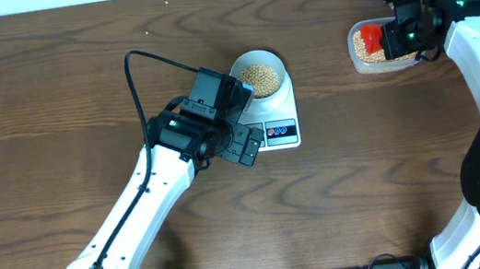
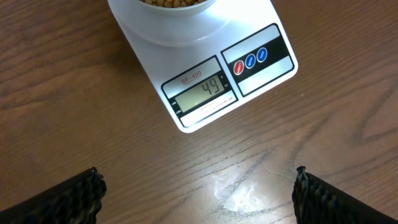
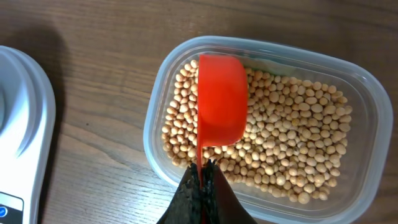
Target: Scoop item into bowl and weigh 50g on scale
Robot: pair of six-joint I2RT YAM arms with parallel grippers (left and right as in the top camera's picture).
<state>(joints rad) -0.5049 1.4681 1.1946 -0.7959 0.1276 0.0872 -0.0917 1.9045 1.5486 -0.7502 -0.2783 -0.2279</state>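
The white rectangular scale [image 1: 276, 111] lies with its long axis running away from the robot, its display end nearest. On its far end sits the round, pale bowl [image 1: 283, 67], holding smooth tan beans [image 1: 259, 77]. The left gripper [image 2: 198, 182] hovers by the display end, jaws spread wide. Well right of the scale, the right gripper [image 3: 202, 180] pinches the thin handle of a red plastic scoop [image 3: 222, 99] over a clear tub [image 3: 368, 102] of beans.

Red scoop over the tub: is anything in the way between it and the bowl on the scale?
Nothing visible. Only bare table lies between the tub and the bowl. The left gripper hovers open by the display end of the scale, off that path. The right gripper is shut on the red scoop by its handle.
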